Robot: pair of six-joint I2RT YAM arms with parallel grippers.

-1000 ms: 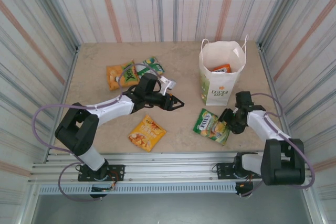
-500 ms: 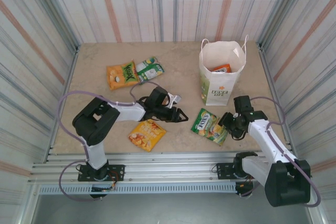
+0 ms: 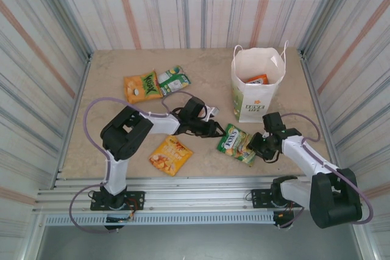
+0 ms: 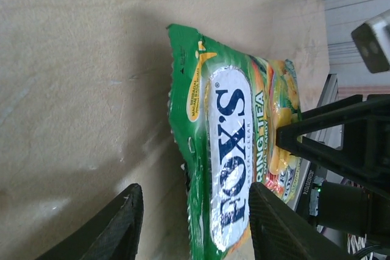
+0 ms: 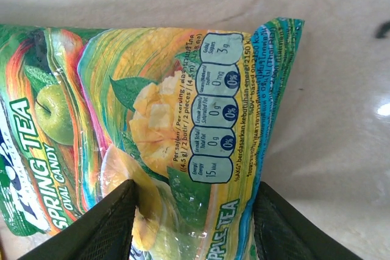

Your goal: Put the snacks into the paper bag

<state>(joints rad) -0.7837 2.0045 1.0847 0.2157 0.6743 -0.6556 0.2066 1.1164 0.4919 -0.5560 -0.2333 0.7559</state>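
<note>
Far right of the table (image 3: 109, 89): white paper bag (image 3: 256, 98), upright, mouth open, thin loop handles, printed logo; on a matte beige stone-look surface.
Left gripper (image 3: 216, 131): dark fingers spread, a gap visible at the left end of the FOX'S packet (image 3: 234, 143).
Right gripper (image 3: 255, 144): fingers apart, flanking the packet's right end; contact cannot be told.
Packet: glossy green foil, crinkled, flat, near the bag.
Near centre: yellow-orange bag (image 3: 170, 154), shiny.
Far left: orange packet (image 3: 141, 86) beside green-white packet (image 3: 173, 80).
Inside the bag: orange pack (image 3: 257, 80).
</note>
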